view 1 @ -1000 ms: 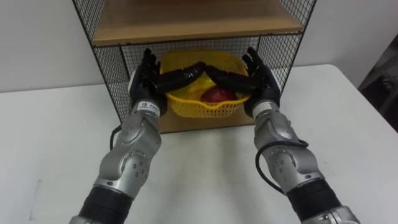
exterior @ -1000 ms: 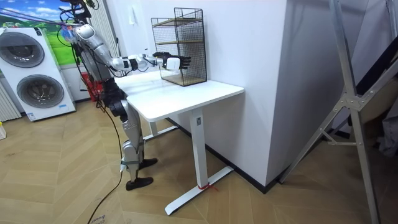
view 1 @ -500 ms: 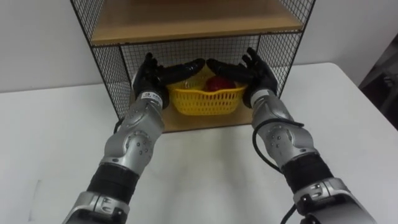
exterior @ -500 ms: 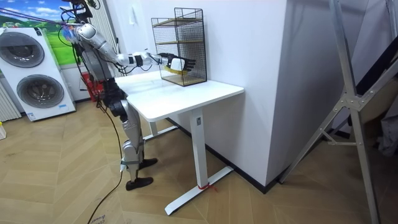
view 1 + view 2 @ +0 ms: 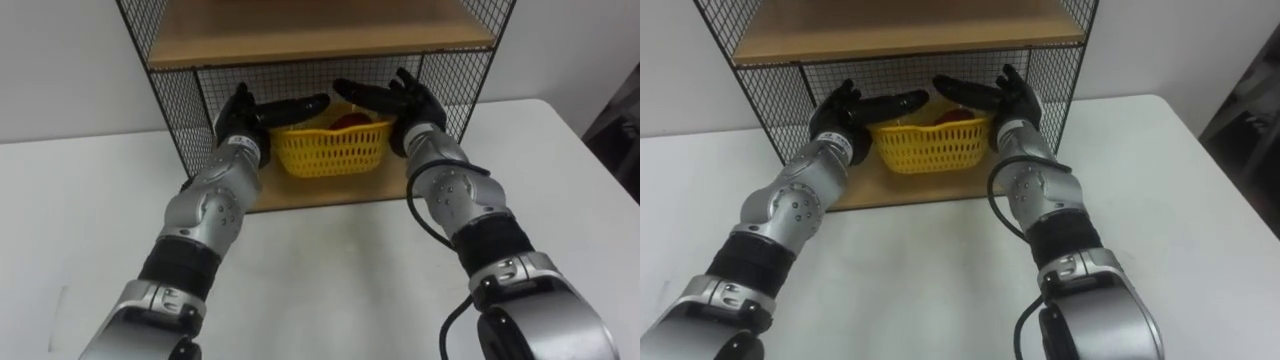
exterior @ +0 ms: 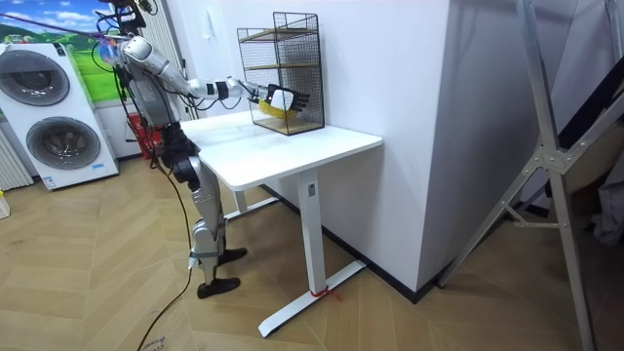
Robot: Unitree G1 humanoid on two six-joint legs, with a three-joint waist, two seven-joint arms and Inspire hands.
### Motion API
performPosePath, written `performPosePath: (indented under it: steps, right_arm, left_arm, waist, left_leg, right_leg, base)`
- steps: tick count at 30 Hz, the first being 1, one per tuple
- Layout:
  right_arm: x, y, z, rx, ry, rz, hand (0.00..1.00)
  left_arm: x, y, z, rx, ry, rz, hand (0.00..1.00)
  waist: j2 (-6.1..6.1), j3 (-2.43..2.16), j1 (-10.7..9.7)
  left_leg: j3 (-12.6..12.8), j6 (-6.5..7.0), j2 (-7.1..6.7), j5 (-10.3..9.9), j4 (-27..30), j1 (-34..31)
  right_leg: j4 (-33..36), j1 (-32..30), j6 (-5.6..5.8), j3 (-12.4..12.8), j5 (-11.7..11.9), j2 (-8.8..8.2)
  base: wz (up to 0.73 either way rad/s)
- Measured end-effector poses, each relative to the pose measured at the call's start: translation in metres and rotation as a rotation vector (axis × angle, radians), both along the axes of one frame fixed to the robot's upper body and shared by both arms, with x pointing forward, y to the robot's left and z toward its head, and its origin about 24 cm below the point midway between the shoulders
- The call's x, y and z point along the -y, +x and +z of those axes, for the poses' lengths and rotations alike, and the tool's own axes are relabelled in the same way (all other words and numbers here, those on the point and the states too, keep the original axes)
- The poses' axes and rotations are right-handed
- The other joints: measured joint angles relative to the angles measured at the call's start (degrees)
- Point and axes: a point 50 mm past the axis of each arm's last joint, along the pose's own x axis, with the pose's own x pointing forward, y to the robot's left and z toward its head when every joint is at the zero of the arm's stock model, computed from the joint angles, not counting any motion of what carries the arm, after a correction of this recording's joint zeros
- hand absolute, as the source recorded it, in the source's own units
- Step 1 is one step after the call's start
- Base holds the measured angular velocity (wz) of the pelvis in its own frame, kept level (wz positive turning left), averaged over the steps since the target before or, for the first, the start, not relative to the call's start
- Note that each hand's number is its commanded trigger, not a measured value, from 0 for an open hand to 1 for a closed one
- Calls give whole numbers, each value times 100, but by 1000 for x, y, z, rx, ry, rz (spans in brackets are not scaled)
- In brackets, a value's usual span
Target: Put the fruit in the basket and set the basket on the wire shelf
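Both arms stretch forward into the lower compartment of the wire shelf [image 5: 172, 100], which stands at the far edge of the table [image 5: 330, 265]. The left hand [image 5: 243, 118] and right hand [image 5: 405, 105] flank the yellow basket [image 5: 335, 152], palms at its sides, fingers straight and laid over the rim toward each other, not curled round it. The basket holds a red fruit [image 5: 347, 121] and is over the lower wooden board [image 5: 300, 195]; I can't tell whether it rests on the board or hangs just above.

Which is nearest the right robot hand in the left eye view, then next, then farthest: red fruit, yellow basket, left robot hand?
1. Yellow basket: touching the right robot hand, which is at its right side.
2. Red fruit: inside the basket, just left of that hand.
3. Left robot hand: across the basket, at its left side.
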Motion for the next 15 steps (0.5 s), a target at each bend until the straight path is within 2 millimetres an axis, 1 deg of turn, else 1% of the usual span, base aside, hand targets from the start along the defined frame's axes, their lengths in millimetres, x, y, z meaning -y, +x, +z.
performPosePath:
  steps: [3, 6, 10, 12, 15]
  right_arm:
    - [1, -1, -5, -36, 1, 6, 0]
    - [0, -1, -5, -37, 5, 7, 0]
    - [-1, -2, -5, -38, 0, 13, 0]
    - [-1, -2, -5, -40, 1, 15, 0]
    - [0, -3, -10, -61, 7, 21, 0]
  left_arm:
    - [0, -1, -2, -22, 0, -8, 0]
    - [1, -1, -3, -31, -3, -12, 0]
    - [1, -3, -9, -66, 3, -19, 0]
    - [0, -3, -11, -79, 7, -19, 0]
    - [0, -4, -16, -102, 30, -24, 0]
  waist:
    - [31, -19, -1]
    - [51, -30, -13]
    - [124, -77, -14]
    - [142, -88, -15]
    - [143, -88, -18]
  left_leg:
    - [-3, 6, -1, 5, 1, -55]
    - [-19, 12, -4, 14, -1, -64]
    - [-30, 12, -5, 14, -2, -40]
    - [-31, 12, -4, 14, -8, -22]
    - [-38, 11, -4, 15, -12, 22]
  right_leg:
    - [3, -34, 0, -24, 0, -4]
    - [3, -7, -2, -55, 2, -4]
    - [-5, 4, -1, -72, 2, -7]
    - [-12, 13, 0, -71, -2, -9]
    - [-10, 79, 0, -77, -2, -10]
  base:
    - [3]
    - [5]
    - [0]
    - [0]
    - [0]
